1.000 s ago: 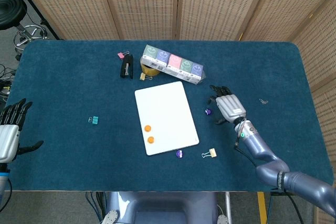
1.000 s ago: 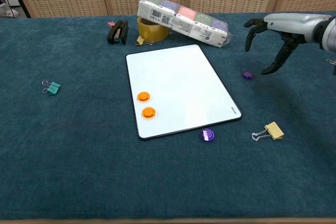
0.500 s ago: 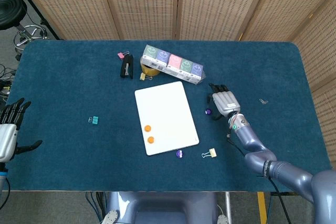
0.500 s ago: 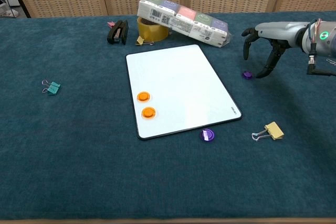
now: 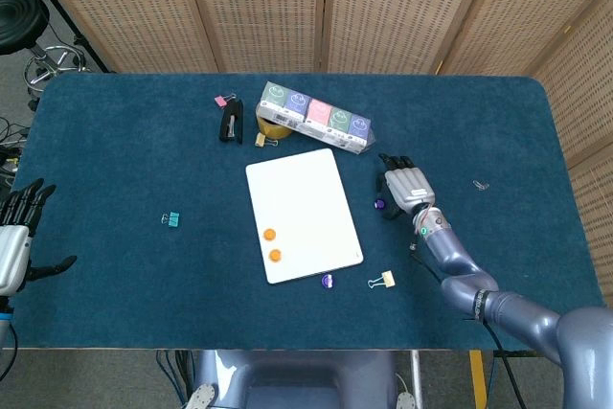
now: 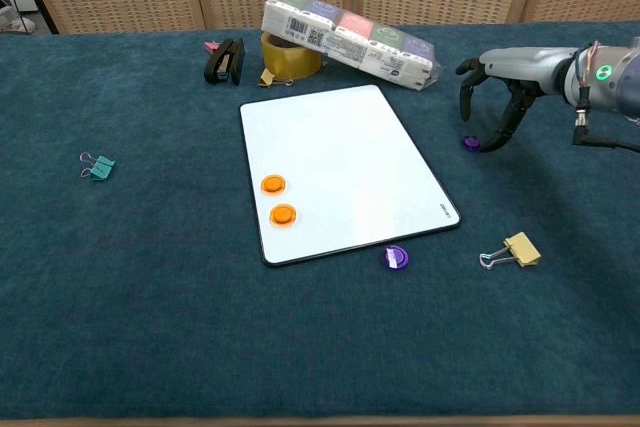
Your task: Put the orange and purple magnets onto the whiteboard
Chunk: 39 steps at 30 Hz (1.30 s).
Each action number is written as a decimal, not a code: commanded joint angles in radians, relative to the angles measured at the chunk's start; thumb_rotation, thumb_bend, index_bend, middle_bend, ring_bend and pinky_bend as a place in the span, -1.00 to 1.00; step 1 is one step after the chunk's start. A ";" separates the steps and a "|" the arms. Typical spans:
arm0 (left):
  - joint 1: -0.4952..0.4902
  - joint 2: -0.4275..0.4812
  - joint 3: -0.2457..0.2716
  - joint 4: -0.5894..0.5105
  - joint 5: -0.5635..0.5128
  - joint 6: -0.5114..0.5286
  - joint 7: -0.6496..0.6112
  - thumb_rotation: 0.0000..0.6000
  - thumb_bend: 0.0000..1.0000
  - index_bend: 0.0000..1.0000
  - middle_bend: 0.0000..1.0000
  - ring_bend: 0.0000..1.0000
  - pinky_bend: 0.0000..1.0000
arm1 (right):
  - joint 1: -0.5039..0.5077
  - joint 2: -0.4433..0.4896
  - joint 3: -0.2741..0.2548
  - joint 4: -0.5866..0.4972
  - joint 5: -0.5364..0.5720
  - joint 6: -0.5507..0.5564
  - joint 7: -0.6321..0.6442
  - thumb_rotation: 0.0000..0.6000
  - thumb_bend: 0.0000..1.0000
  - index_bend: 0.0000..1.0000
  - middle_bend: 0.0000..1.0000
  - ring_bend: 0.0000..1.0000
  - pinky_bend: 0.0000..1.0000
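Our right hand [image 6: 500, 82], fingers spread and curled downward, hovers over a purple magnet [image 6: 471, 142] beside the whiteboard [image 6: 340, 137]. We judge the magnet small, light and slippery; pinch its rim. The left hand [image 5: 14, 237] sits spread, idle.

1. The whiteboard [image 6: 345, 172] lies mid-table, with two magnets [image 6: 273, 184] on its left part.
2. Another magnet [image 6: 396, 257] lies just before its front edge; a binder clip [image 6: 512, 249] sits further right.
3. A small magnet [image 6: 471, 143] lies right of the board, under the right hand [image 6: 497, 87].
4. The box [image 6: 349, 39], tape roll [image 6: 290, 55] and stapler [image 6: 225, 60] lie behind the board.
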 commanded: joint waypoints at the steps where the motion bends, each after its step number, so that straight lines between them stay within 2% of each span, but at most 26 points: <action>1: 0.001 0.001 -0.002 -0.001 0.002 -0.003 -0.001 1.00 -0.87 -0.82 -1.00 -1.00 -1.00 | 0.002 -0.002 -0.002 0.003 0.004 0.000 -0.001 1.00 -0.58 -0.15 -1.00 -1.00 -1.00; 6: 0.005 0.006 -0.005 -0.005 0.005 -0.007 -0.009 1.00 -0.87 -0.82 -1.00 -1.00 -1.00 | 0.008 -0.004 -0.008 0.009 0.014 -0.005 -0.003 1.00 -0.47 -0.13 -1.00 -1.00 -1.00; 39: 0.012 0.011 -0.024 -0.004 0.001 -0.030 -0.018 1.00 -0.87 -0.80 -1.00 -1.00 -1.00 | 0.027 -0.036 -0.033 0.070 0.052 -0.049 0.015 1.00 -0.47 -0.11 -1.00 -1.00 -1.00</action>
